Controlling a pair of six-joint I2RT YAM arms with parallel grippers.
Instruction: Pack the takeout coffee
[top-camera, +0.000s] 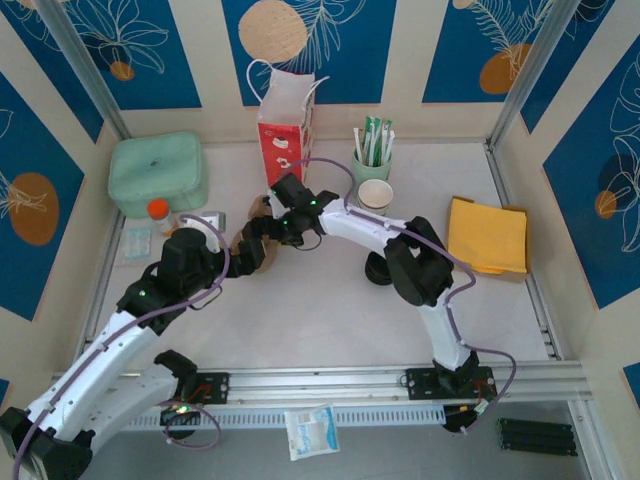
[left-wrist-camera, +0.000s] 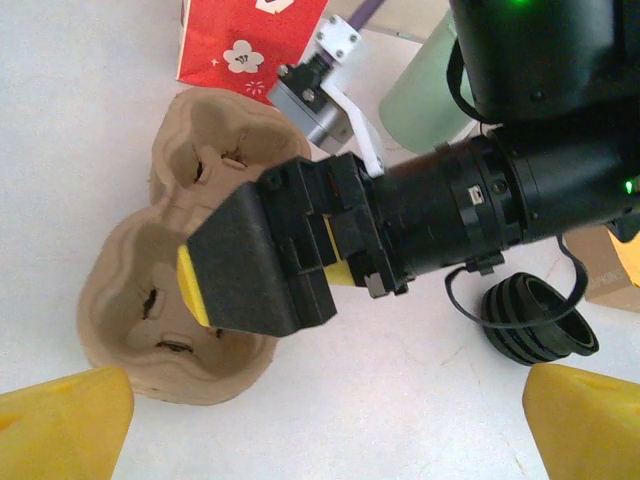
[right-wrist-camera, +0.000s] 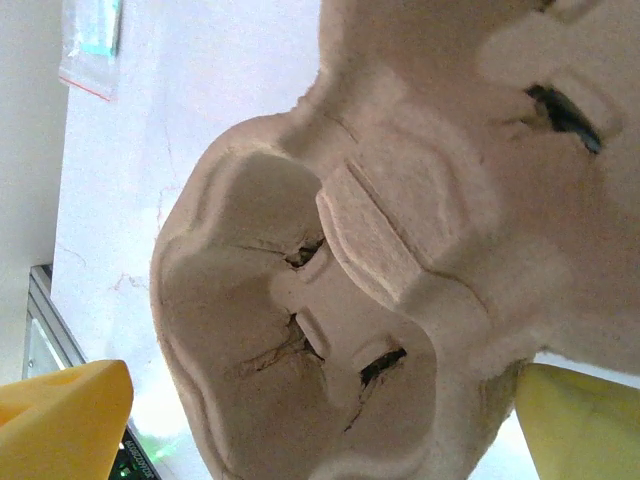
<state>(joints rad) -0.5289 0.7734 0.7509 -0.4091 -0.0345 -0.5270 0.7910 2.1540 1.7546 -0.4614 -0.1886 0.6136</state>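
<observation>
White desk (top-camera: 300, 320): left tool (left-wrist-camera: 322, 420) and right tool (right-wrist-camera: 320, 420) hang released above a cardboard tray (left-wrist-camera: 130, 290); the light, crushable paper cup (top-camera: 375, 193) likely wants a gentle mid-wall grip.

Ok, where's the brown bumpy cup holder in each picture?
Top external: cup holder left of centre, partly under both arms.
Left wrist: cup holder left side, both wells empty.
Right wrist: cup holder close up, centre and right.
Shared landmark: the open right tool above it.
</observation>
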